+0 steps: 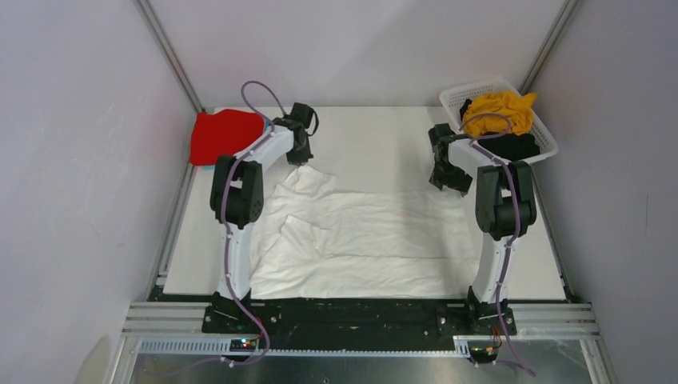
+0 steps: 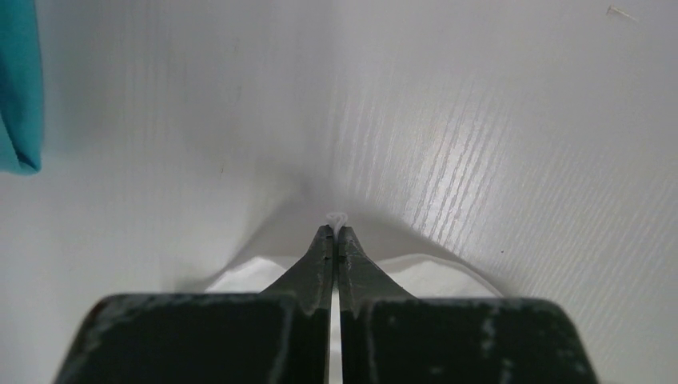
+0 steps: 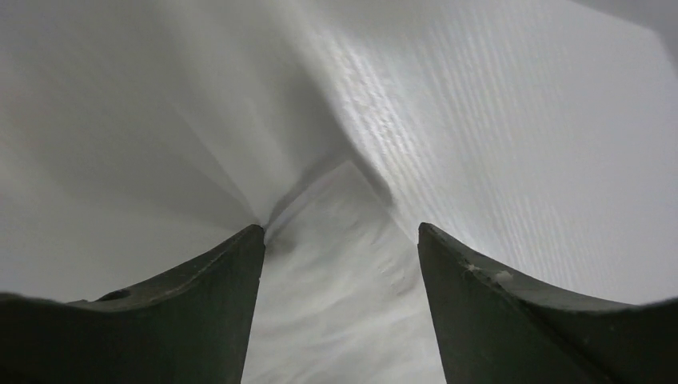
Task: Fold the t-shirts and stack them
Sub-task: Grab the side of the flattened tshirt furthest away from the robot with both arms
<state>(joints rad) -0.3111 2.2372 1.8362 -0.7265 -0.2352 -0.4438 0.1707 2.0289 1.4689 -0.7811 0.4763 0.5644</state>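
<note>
A: Nearest us, the white t-shirt (image 1: 360,236) lies spread across the tabletop (image 1: 376,132). Its near hem is by our arm bases, and its left side is rumpled.

B: And at its far edge?

A: Our left hand (image 2: 334,234) is clenched on the far-left corner, with a nub of white cloth showing at the tips. Our right hand (image 3: 340,229) is released, jaws standing either side of the far-right corner and gripping nothing yet.

B: Then we judge the step is taking both far corners for a fold. We should close the right hand low, on cloth alone, then lift both corners level so the fold falls straight.

A: Those left-side creases may want a pull first.

B: Beyond that?

A: Far left, the red t-shirt (image 1: 225,136) sits folded, a light blue t-shirt (image 2: 17,88) showing at its edge. Far right, the basket (image 1: 480,90) holds the mustard yellow t-shirt (image 1: 500,112) and the black t-shirt (image 1: 516,148). The tabletop is white, ribbed and glary, and pale walls (image 1: 80,120) close us in.
</note>
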